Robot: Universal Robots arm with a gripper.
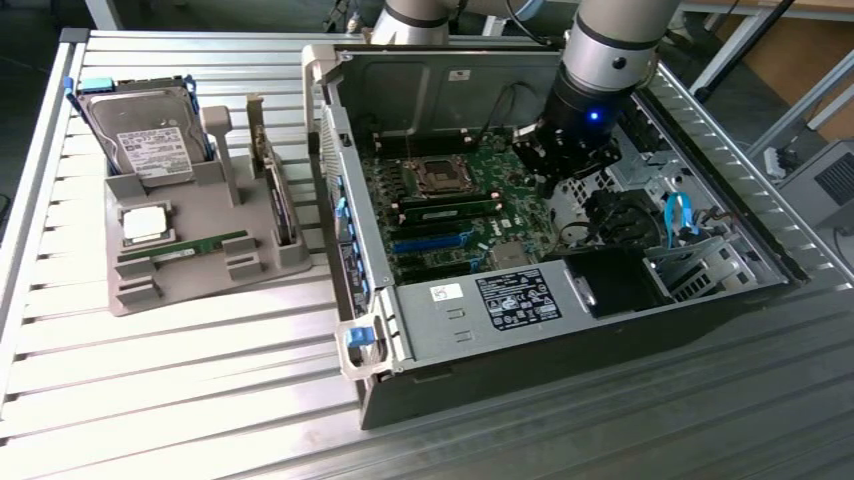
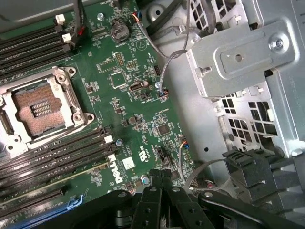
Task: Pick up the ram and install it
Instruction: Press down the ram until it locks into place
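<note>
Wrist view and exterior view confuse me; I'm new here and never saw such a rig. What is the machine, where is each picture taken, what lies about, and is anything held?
The machine is a robot arm reaching into an open computer case on a slatted table. The exterior view looks on from off the arm; the wrist view looks past the gripper at the motherboard. Beside the case, a grey tray carries a hard drive, a processor chip and a green ram stick. The gripper is shut, holding nothing.
</note>
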